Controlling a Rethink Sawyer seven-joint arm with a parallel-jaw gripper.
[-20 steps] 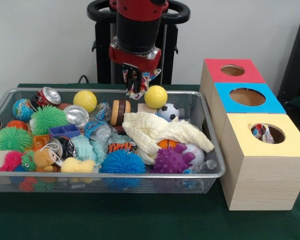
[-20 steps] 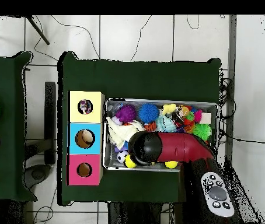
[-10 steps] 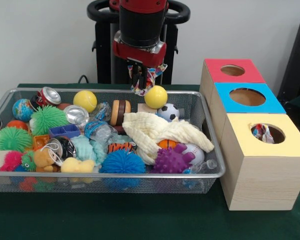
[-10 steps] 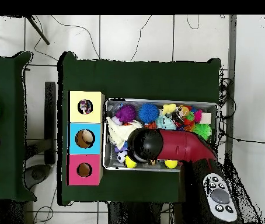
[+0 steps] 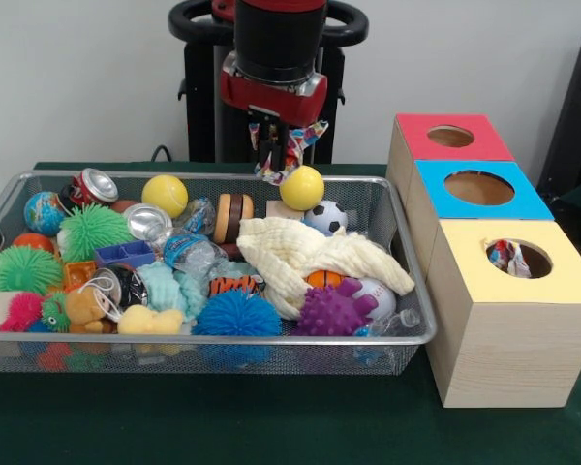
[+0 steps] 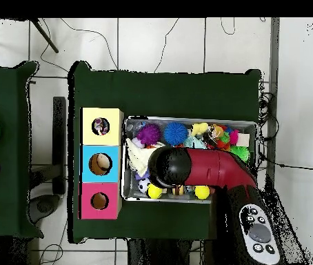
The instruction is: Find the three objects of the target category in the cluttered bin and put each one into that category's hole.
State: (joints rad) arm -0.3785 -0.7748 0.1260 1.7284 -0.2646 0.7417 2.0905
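- Fingers (image 5: 271,147) clamped a printed fabric piece (image 5: 289,155), hanging above the wire bin's (image 5: 223,338) 12 o'clock rim.
- Yellow ball (image 5: 301,187) sat just below the piece.
- Another printed piece (image 5: 508,257) sat in the yellow cube's hole (image 5: 519,259), at 3 o'clock of the bin.

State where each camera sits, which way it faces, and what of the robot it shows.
Front view: across the table, facing the pedestal; shows the red arm pointing down, its hand shut on a printed fabric piece.
Overhead view: above, looking straight down, base at bottom; shows the arm over the bin.
Shared: wire mesh bin, yellow-topped cube.
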